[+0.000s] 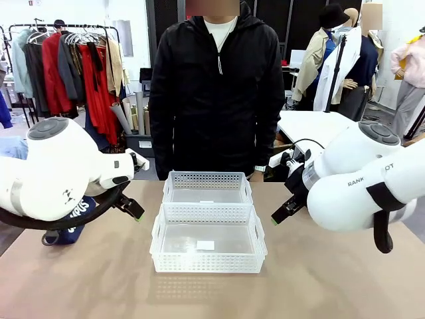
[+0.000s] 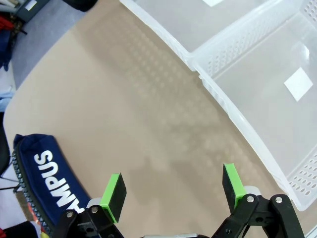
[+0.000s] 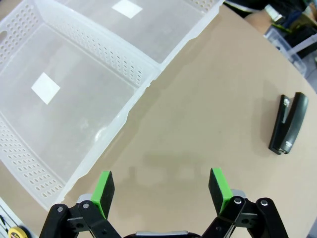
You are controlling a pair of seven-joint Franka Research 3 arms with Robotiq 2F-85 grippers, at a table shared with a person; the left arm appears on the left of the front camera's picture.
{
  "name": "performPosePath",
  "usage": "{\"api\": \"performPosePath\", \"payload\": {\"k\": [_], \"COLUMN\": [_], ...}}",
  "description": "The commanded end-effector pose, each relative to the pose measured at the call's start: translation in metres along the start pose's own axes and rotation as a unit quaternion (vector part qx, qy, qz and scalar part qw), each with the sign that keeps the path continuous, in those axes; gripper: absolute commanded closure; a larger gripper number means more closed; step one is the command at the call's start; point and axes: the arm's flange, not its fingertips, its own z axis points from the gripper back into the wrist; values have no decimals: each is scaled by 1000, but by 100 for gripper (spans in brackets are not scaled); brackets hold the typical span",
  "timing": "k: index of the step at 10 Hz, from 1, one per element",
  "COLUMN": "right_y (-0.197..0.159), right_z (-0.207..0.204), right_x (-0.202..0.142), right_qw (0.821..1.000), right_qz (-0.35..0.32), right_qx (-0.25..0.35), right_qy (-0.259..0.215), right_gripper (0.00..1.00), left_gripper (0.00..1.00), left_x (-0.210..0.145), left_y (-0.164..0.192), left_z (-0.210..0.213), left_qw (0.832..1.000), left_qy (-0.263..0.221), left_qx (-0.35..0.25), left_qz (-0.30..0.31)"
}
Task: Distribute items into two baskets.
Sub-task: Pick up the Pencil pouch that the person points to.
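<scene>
left hand (image 2: 172, 191) wide, empty | pouch (image 2: 44, 183) just beside one finger, baskets (image 2: 233, 115) off the other | right hand (image 3: 161, 188) wide, empty | stapler (image 3: 289, 124) ahead to one side, baskets opposite

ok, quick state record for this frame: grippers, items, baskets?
left gripper: open, empty, over bare table between pouch and baskets
right gripper: open, empty, over table between baskets and stapler
pouch: on table, to the robot's left of the baskets, outside both
stapler: on table, outside both baskets
near basket: no item inside
far basket: no item inside, set against near basket
person: standing at far side
</scene>
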Motion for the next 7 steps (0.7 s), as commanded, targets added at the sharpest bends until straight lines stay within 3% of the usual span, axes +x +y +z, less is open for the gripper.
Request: {"api": "performPosePath", "payload": {"k": [1, 5, 7], "right_y": [-31, -61, -99], "right_z": [18, 43, 78], "right_x": [-4, -8, -17], "right_qw": [1000, 999, 997], "right_qz": [-10, -18, -37], "right_qx": [22, 47, 55], "right_qy": [-13, -19, -39], "right_gripper": [0, 0, 0], "left_gripper": [0, 0, 0], "left_x": [3, 9, 9], "left_y": [8, 26, 57], "left_z": [21, 57, 97], "left_qw": [1000, 999, 999], "left_qy": [-11, -31, -29], "left_qx": [1, -5, 7], "left_qz": [16, 25, 40]}}
